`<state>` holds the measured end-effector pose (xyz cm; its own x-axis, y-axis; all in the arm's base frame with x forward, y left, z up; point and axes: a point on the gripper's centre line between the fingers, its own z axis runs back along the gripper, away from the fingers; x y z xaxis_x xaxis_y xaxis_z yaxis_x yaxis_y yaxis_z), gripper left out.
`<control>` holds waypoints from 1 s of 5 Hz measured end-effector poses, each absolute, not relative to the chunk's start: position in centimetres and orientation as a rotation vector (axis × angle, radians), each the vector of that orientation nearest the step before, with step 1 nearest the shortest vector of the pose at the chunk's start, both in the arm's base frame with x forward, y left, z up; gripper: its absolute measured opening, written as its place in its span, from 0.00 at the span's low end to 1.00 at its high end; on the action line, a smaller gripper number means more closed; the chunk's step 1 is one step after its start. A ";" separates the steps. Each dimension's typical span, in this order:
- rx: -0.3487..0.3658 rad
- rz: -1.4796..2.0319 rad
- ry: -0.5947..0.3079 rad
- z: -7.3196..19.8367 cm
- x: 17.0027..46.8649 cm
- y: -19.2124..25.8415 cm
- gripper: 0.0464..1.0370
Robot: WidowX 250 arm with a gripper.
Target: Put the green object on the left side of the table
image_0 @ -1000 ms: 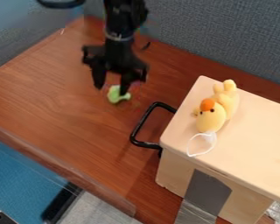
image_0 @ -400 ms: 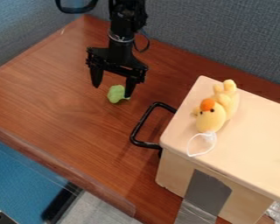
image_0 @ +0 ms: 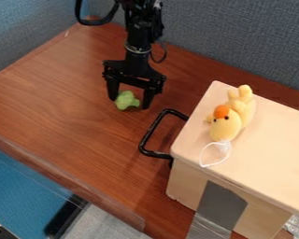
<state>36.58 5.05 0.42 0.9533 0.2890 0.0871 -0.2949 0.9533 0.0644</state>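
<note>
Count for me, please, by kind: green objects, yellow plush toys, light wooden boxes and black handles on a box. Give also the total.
Green object: 1
Yellow plush toy: 1
Light wooden box: 1
Black handle: 1
Total: 4

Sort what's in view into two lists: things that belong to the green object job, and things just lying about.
For the job:
- green object, on the table
- gripper, open above it
- table, whose left side is the goal

Just lying about:
- yellow plush toy, on the box
- wooden box
- black handle
</note>
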 end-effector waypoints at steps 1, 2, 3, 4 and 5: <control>0.102 0.288 -0.070 0.1 37.0 5.6 0.91; 0.102 0.300 -0.075 0.1 37.0 6.1 0.68; 0.107 0.290 -0.034 0.1 36.4 5.7 0.67; 0.089 0.294 -0.097 2.6 37.9 5.8 0.67; 0.088 0.351 -0.146 4.5 39.1 8.4 0.67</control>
